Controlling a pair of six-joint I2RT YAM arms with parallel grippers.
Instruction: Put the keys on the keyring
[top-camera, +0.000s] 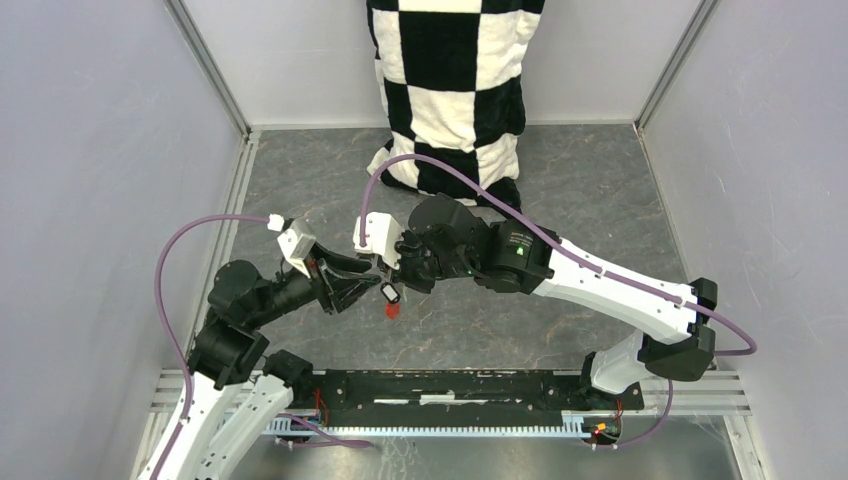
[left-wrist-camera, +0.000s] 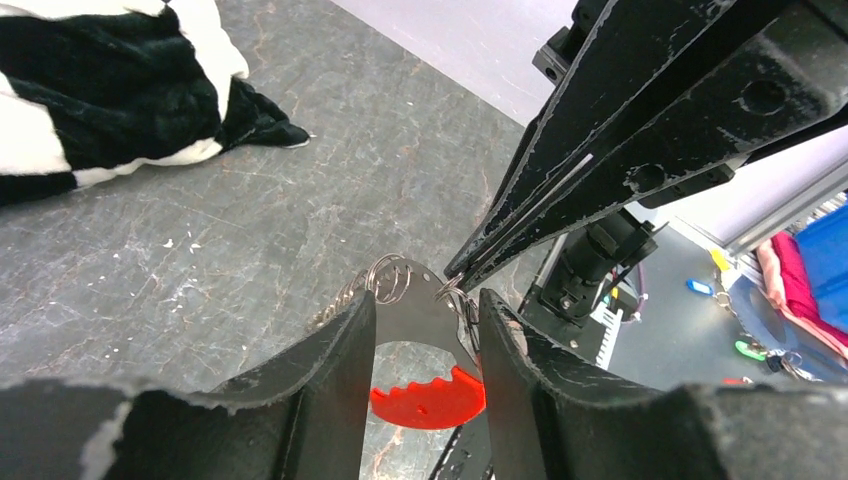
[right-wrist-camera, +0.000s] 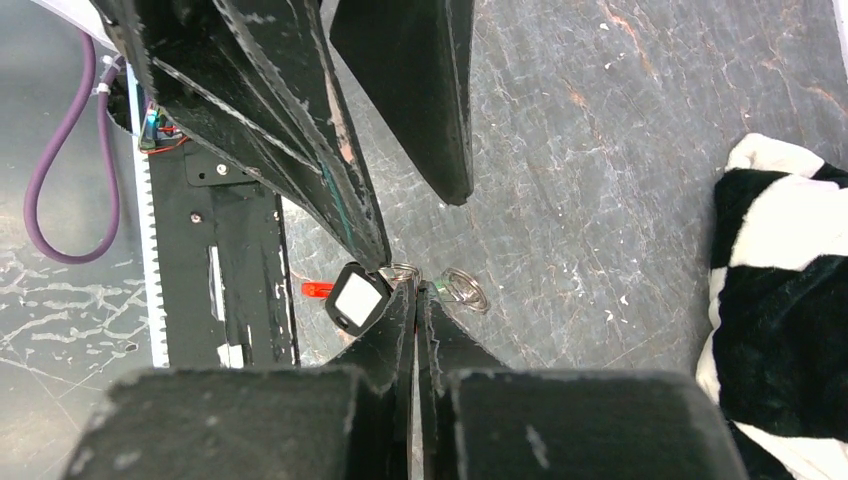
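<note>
Left wrist view shows the keyring (left-wrist-camera: 392, 278) in mid-air between the parted left gripper (left-wrist-camera: 428, 300) fingertips, red tag (left-wrist-camera: 428, 398) dangling below, while the clenched right gripper (left-wrist-camera: 458, 275) pinches it from opposite.

Camera set, three views: top external, fixed high behind both arm bases, looking down over the whole desk (top-camera: 600, 180); left wrist, close along the left end effector (left-wrist-camera: 428, 300); right wrist, close along the right end effector (right-wrist-camera: 417, 295) (each facing its partner); all share the keyring (left-wrist-camera: 430, 400) and checkered cloth (top-camera: 455, 90).
</note>
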